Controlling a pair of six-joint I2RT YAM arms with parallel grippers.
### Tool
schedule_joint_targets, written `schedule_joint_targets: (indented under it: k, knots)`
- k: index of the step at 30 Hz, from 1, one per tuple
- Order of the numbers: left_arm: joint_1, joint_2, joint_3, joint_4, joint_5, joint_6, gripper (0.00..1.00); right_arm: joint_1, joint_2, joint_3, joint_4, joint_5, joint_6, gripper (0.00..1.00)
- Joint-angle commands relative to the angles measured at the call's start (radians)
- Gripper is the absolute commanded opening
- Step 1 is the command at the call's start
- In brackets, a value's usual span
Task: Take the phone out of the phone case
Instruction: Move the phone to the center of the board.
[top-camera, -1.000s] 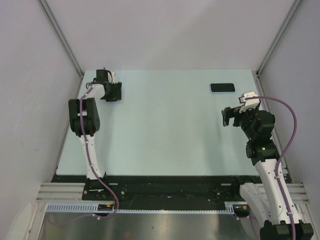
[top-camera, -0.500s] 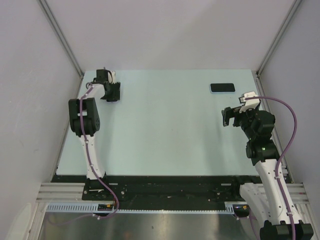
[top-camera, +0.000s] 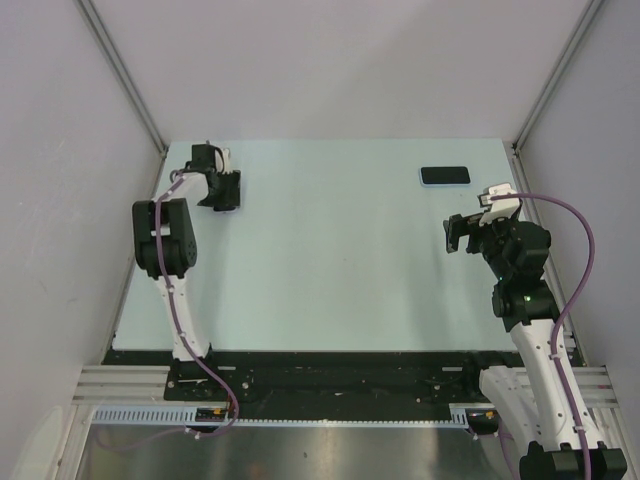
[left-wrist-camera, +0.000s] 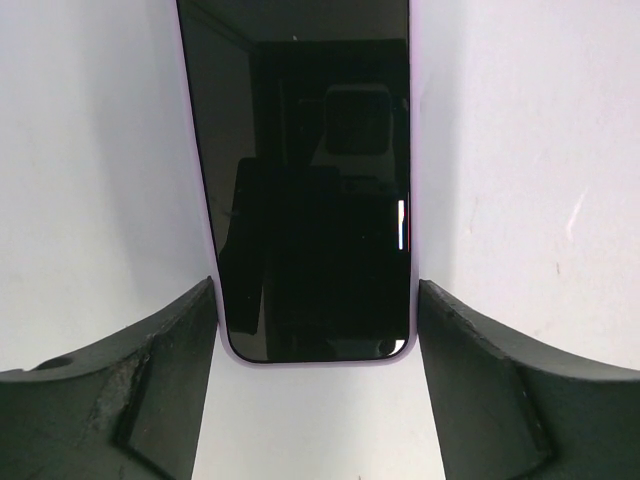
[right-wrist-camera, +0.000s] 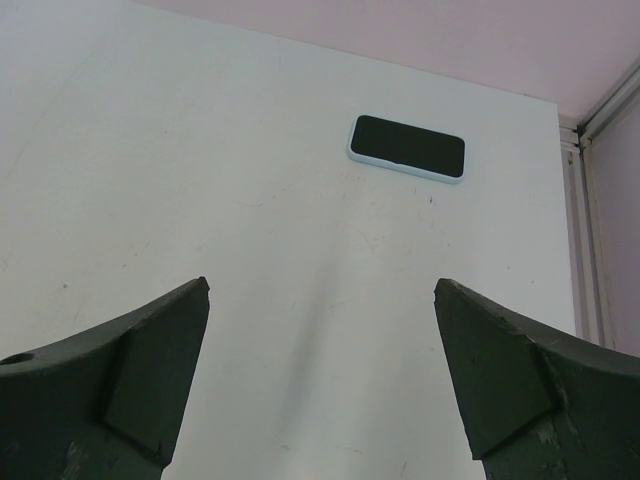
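Overhead, I see the left gripper (top-camera: 224, 192) down at the far-left corner of the table (top-camera: 330, 270), covering what lies beneath it. A blue-cased phone (top-camera: 444, 176) lies beyond the right gripper (top-camera: 458, 232). Only the left wrist view shows a lilac-edged phone (left-wrist-camera: 305, 180) between the fingers (left-wrist-camera: 170, 350), which hug its near end; I cannot tell if they pinch it. On the right wrist view, the fingers are spread wide, with the blue-cased phone ahead and well apart from them.
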Motion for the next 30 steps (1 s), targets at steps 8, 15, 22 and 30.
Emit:
schedule_joint_targets:
  k: [8,15,22,30]
  knots:
    - [-0.079,-0.18,-0.187,-0.045,0.062,-0.107,0.17,-0.002,-0.018,0.001,0.031,-0.007,0.005,1.0]
    - [-0.133,-0.243,-0.296,-0.047,0.103,-0.147,0.18,-0.005,-0.019,0.001,0.033,-0.009,0.005,1.0]
    - [-0.222,-0.321,-0.417,-0.048,0.159,-0.187,0.23,-0.002,-0.016,0.001,0.031,-0.009,0.007,1.0]
    - [-0.294,-0.326,-0.437,-0.047,0.16,-0.177,0.36,-0.008,-0.018,0.001,0.03,-0.009,0.005,0.99]
